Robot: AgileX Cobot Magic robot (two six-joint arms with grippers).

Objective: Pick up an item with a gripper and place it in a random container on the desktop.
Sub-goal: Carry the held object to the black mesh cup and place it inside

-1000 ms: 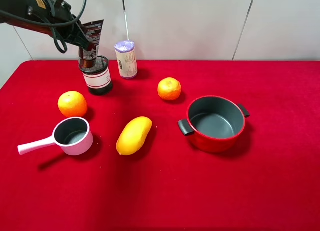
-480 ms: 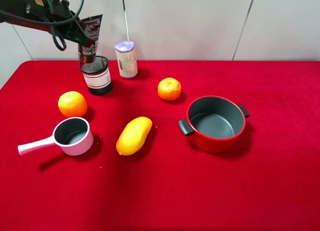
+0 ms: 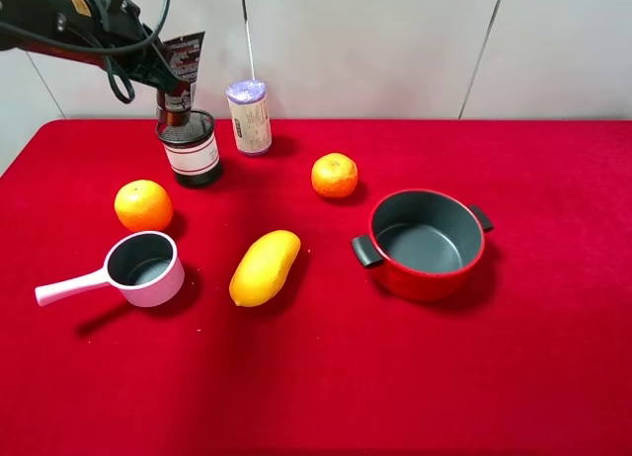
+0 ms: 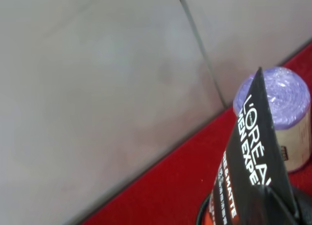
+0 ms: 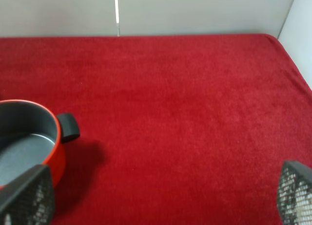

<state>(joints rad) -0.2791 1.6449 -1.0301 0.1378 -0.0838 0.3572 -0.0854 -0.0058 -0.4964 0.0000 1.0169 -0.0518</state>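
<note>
One squeeze tube is dipping slightly lower at the mouth of the mesh cup than half a second ago, the left gripper still pinching it; release is looking close.

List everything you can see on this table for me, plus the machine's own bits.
squeeze tube: one, black with white print, held over the mesh cup's mouth
mesh cup: one, black with white label, back left
roll of plastic bags: one, purple with white label, back, beside the cup
oranges: two, orange, one left, one centre
mango: one, yellow, centre
saucepan: one, pink, long handle, left front
pot: one, red, grey inside, black handles, right
tablecloth: one, red, under everything
left gripper: one, black, shut on the squeeze tube
right gripper: one, black, open, over the cloth beside the pot
</note>
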